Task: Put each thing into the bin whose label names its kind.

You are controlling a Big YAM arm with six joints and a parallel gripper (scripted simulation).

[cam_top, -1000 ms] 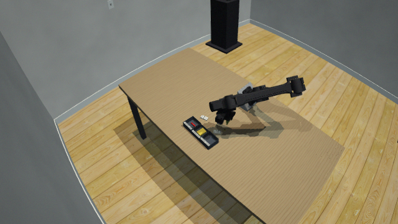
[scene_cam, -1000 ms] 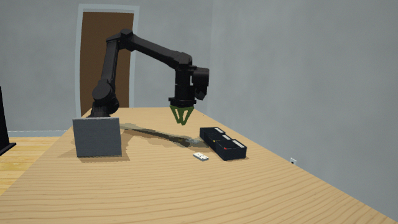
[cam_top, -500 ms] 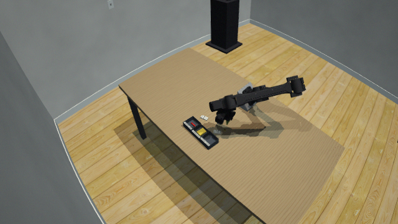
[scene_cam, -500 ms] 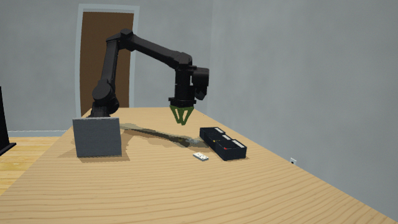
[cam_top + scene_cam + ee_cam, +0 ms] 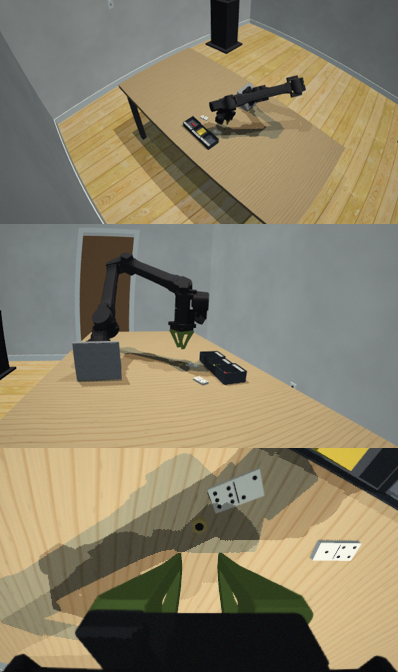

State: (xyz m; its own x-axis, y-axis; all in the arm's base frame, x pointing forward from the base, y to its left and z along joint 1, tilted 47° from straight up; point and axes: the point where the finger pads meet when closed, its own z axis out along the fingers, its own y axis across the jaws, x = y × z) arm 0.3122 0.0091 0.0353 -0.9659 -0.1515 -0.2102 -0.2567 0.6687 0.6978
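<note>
From where I stand, the black jointed robot arm reaches over the wood-topped table, its gripper pointing down and hanging above the surface. The green, tapering fingers stand partly open, a gap between their tips, and they grip nothing.

Taking the wrist view as a clock centred on those tips, a small dark round piece with an olive ring lies at twelve, in the arm's shadow. At one o'clock lies a pale domino with black pips, also shaded. A white domino with black pips sits in the light at three o'clock. Both dominoes are flat on the table, outside the bins.

Seen from above, three black open bins with white label strips run in a row from about ten o'clock to four. The ten o'clock bin holds a slim red object; the middle bin has a yellow object. The four o'clock bin shows a dark grey inside. I can't read the labels.

- We can make out no change in the top view: the black six-joint arm and the dark rectangular bins with white label strips show no shift we can see.
- In the exterior view, we see no change in the gripper with green tapered fingers either.
- For the wrist view, we cannot tell.
</note>
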